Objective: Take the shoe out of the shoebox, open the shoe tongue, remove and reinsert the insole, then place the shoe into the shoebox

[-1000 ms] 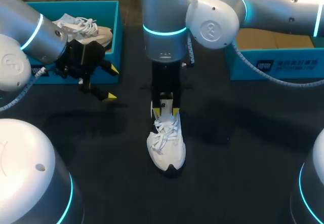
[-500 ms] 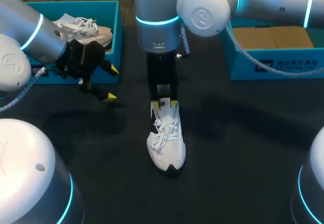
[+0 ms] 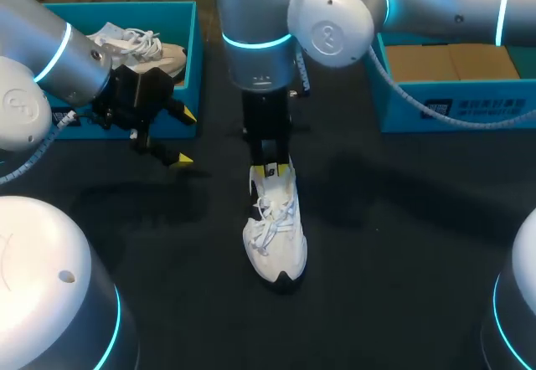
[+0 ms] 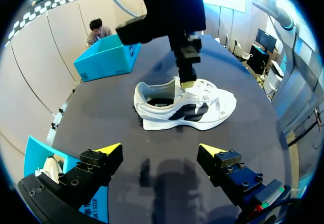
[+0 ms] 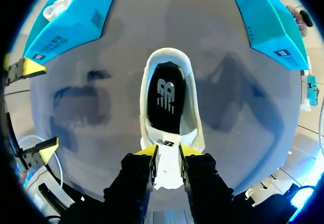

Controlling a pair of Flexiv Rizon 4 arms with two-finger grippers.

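A white lace-up shoe (image 3: 275, 238) stands on the dark table near the middle, toe toward the front edge. From straight above, my right gripper (image 3: 270, 169) comes down at its heel end. In the right wrist view the right gripper (image 5: 167, 153) is shut on the white shoe tongue (image 5: 167, 165), with both yellow-tipped fingers pressing its sides. Ahead of the fingers the shoe's mouth is spread and shows the dark insole (image 5: 165, 95). My left gripper (image 3: 186, 137) hangs open and holds nothing, left of the shoe beside the left shoebox (image 3: 198, 48). The left wrist view shows the shoe (image 4: 185, 105) ahead of its open gripper (image 4: 161, 150).
The teal left shoebox holds a second white shoe (image 3: 138, 43). A teal box (image 3: 456, 109) with brown cardboard inside sits at the back right. Dark bare tabletop lies around the shoe toward the front.
My right arm has shifted slightly left and back over the shoe's heel end, and its fingers have drawn closer together on the tongue. The left arm has not moved.
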